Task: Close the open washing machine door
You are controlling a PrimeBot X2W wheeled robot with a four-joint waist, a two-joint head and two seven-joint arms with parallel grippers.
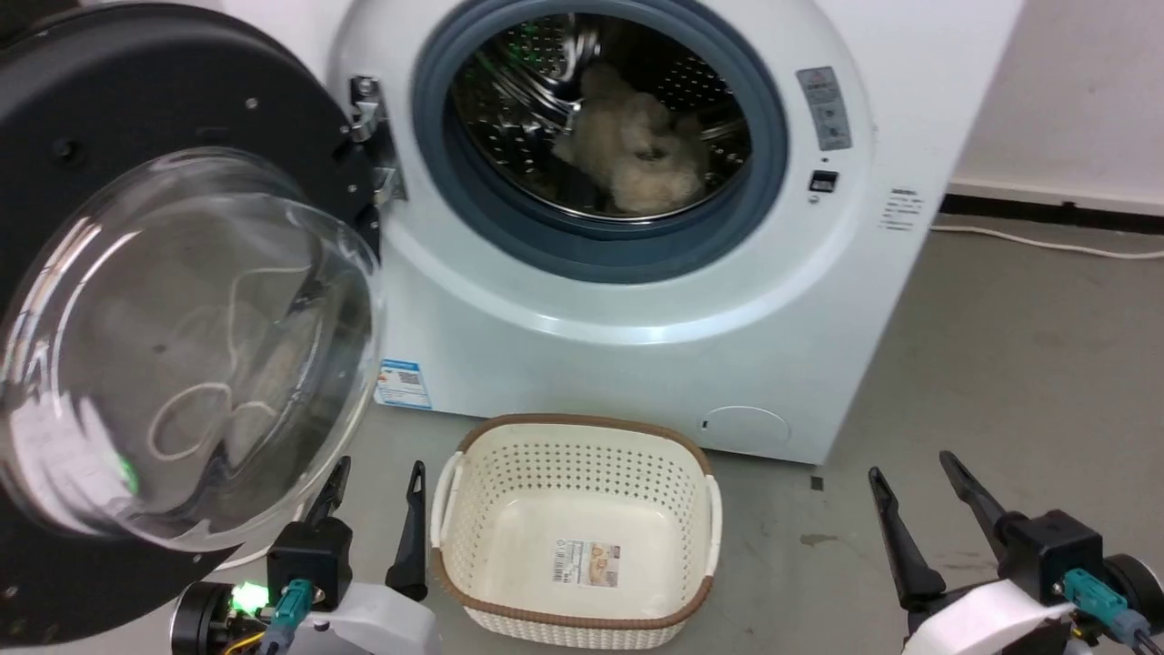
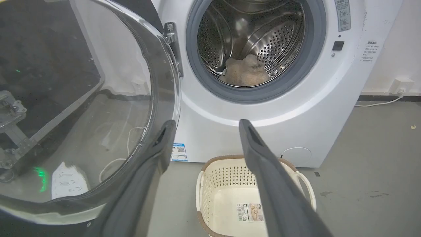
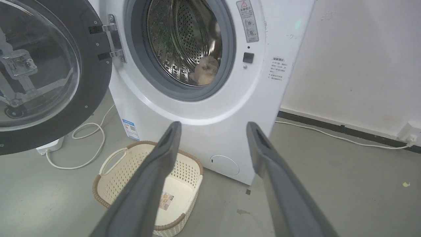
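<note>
The white washing machine [image 1: 637, 309] [image 2: 279, 125] [image 3: 230, 108] stands ahead with its drum exposed. Its round black-rimmed door [image 1: 136, 300] [image 2: 82, 108] [image 3: 42, 75], with the bulging clear glass bowl, is swung wide open to the left on a metal hinge [image 1: 373, 146]. My left gripper [image 1: 377, 478] [image 2: 204, 128] is open, low beside the door's lower edge, its left finger close to the glass. Low at the right my right gripper [image 1: 909, 468] [image 3: 213, 126] is open too, holding nothing, well short of the machine.
A cream perforated laundry basket [image 1: 473, 509] [image 2: 210, 184] [image 3: 111, 184] sits empty on the grey floor before the machine. A beige fluffy item [image 1: 637, 155] lies in the drum. A white cable [image 3: 85, 131] loops on the floor under the door. A wall stands at the right.
</note>
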